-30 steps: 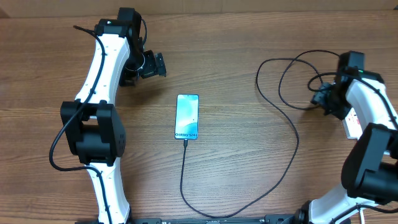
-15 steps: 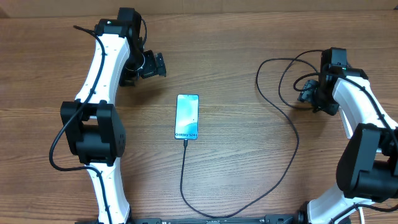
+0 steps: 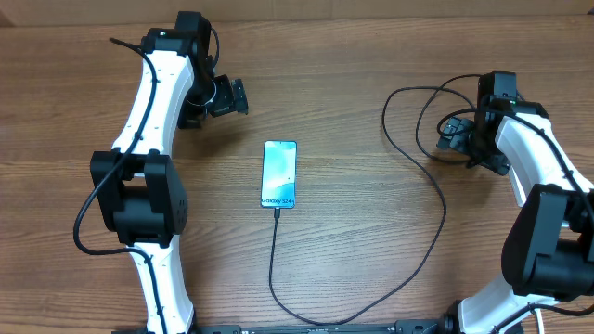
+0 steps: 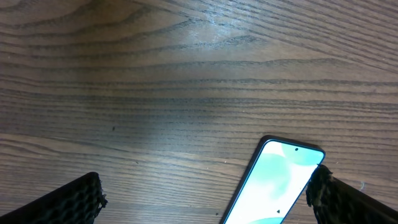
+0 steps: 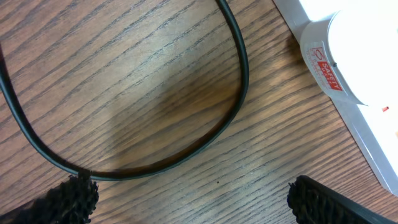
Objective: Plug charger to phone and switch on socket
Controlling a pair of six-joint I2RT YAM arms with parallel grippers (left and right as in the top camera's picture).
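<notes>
The slim smartphone (image 3: 279,173) with a pale blue "Galaxy S24" screen lies at centre frame on the brown wood-grain table (image 3: 353,74), the thin black charger cable (image 3: 440,209) apparently seated in its lower end and looping away to the upper right. The right gripper (image 3: 449,134) hangs over that loop, fingers spread and empty, holding still near the white power strip (image 5: 372,144) at the edge of its wrist view; no switch shows. The left gripper (image 3: 238,96), likewise unclenched, waits upper left, clear of the phone.
</notes>
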